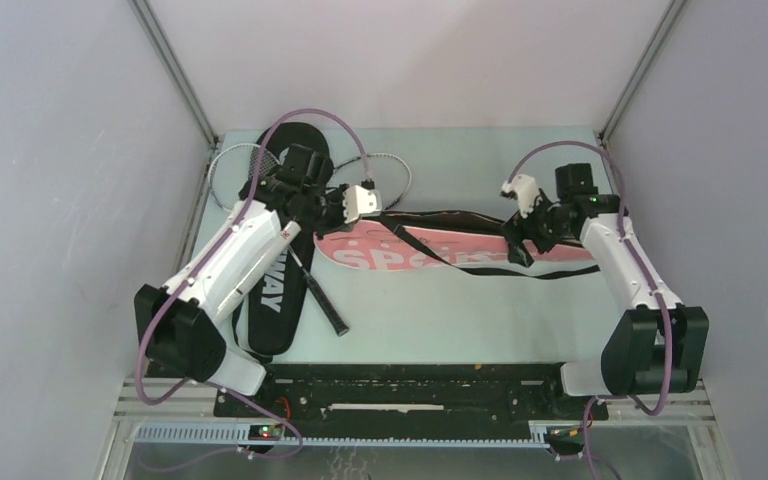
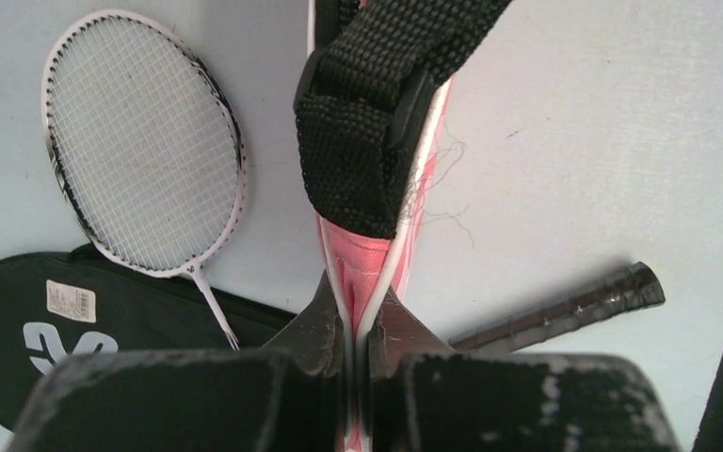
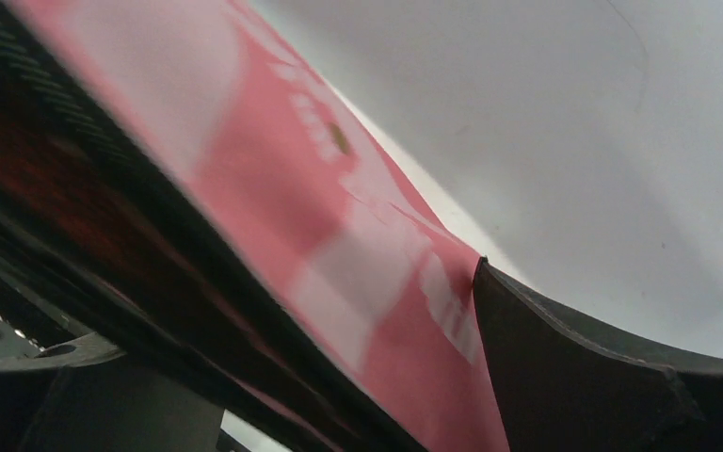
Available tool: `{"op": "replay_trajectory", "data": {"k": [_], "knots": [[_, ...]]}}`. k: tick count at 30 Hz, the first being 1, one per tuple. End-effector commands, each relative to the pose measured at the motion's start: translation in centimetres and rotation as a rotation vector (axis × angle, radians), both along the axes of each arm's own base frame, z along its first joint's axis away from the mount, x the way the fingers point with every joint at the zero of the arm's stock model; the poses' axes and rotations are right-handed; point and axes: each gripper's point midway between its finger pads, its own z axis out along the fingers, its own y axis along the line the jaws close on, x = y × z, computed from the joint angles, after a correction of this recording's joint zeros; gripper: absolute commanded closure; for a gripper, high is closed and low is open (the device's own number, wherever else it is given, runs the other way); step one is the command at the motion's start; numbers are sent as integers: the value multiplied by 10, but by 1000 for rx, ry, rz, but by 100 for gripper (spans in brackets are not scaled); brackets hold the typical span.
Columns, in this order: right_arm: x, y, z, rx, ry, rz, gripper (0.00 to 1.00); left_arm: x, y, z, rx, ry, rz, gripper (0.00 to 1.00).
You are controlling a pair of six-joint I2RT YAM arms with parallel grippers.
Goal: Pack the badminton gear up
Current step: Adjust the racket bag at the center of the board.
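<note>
The pink "SPORT" racket cover (image 1: pixel 430 250) stretches across the table's middle between both grippers, its black strap (image 1: pixel 440 258) hanging over it. My left gripper (image 1: pixel 355 215) is shut on the cover's white-piped edge (image 2: pixel 362 273), just below the strap (image 2: pixel 367 113). My right gripper (image 1: pixel 525 238) is open at the cover's right end; the cover (image 3: pixel 339 235) fills the right wrist view, blurred, against one finger (image 3: pixel 574 377). The black "CROSSWAY" cover (image 1: pixel 278 290) lies at the left. A white-framed racket (image 2: pixel 141 141) lies beside it. Shuttlecocks and tube are out of view.
A black racket handle (image 1: pixel 328 305) lies on the table beside the black cover and shows in the left wrist view (image 2: pixel 565 315). Another racket frame (image 1: pixel 392 178) shows behind the left gripper. Grey walls close in the table on three sides.
</note>
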Motion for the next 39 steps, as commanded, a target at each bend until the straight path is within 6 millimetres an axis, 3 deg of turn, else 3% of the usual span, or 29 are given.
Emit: {"op": "replay_trajectory", "data": {"k": [1,5,13,21,25,28,32,39], "knots": [[-6,11,18,-115,-133,168,4,-2,-29,21,-74,26,-121,100],[-6,11,28,-225,-197,234,4,2,-28,20,-37,46,-142,100],[-25,15,56,-271,-245,322,4,18,-26,27,3,34,-112,100],[-53,14,109,-168,-343,210,4,29,-24,37,18,4,-72,100],[-46,-17,122,-120,-357,-37,6,27,-21,40,24,2,-53,100],[-42,-55,119,-86,-321,-244,9,23,-18,39,26,0,-48,100],[-40,-104,102,-28,-251,-470,10,19,-16,39,26,-2,-42,100],[-39,-168,70,-30,-144,-656,13,16,-14,36,26,-12,-44,100]]}}
